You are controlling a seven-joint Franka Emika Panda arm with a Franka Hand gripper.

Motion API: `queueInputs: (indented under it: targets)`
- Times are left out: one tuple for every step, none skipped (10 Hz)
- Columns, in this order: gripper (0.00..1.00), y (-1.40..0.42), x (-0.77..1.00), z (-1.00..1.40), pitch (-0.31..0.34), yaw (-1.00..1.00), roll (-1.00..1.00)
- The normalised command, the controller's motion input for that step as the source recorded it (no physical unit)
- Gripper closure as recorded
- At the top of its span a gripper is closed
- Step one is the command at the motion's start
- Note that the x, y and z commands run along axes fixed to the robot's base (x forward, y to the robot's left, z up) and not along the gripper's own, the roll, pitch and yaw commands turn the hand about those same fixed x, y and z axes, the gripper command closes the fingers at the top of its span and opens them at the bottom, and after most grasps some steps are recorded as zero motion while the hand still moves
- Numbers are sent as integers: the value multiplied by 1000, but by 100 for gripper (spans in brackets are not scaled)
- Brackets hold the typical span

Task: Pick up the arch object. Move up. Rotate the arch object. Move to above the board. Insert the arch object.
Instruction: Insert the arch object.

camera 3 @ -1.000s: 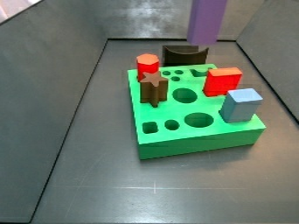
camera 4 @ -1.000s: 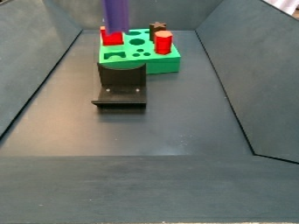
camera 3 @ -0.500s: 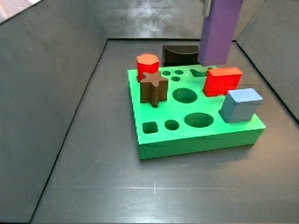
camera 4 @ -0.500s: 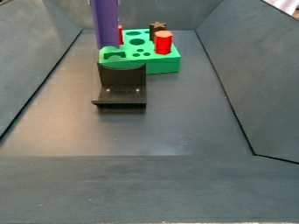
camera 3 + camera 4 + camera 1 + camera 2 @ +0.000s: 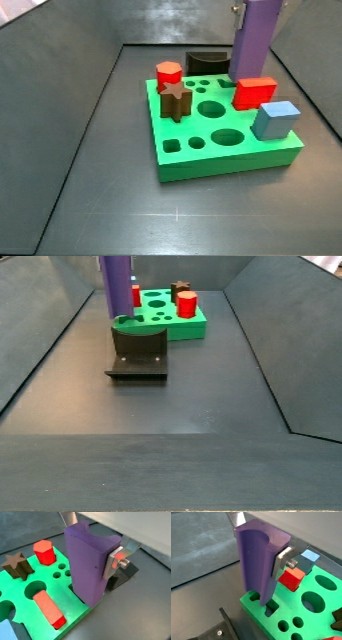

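Presently | tall matte purple arch block: rigid, likely light, smooth | gripper clamps its upper flanks | over thick green board.

Robot lab test cell: grey metal enclosure walls, fixture.

Open floor ahead; fixture close against the board

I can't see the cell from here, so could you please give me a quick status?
Tool shut on arch object, upright. Its lower end at a hole on the green board's edge. Red block stands close beside.
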Motion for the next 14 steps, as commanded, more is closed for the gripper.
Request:
queueInputs:
  targets:
    - [100, 0, -103, 0, -44, 23, -47]
    - [100, 0, -149, -9, -69, 14, -26]
    - [100, 0, -194, -51, -114, 0, -41]
    - [100, 0, -251, 0, -97, 0, -74]
    - [100, 0, -203, 0, -100, 0, -67]
    - [100, -57, -109, -57, -99, 31, -24]
    - [100, -9, -74, -14, -83, 31, -74]
    - [100, -9, 0, -191, -83, 74, 0]
    - [100, -69, -34, -317, -91, 51, 0]
    - [100, 0, -137, -243, -76, 3, -37]
    - [100, -29, -151, -297, -51, 6, -90]
    - [100, -20, -154, -377, -46, 6, -53]
    - [100, 0, -309, -280, -24, 0, -63]
    - [100, 0, -194, -214, -49, 0, -71]
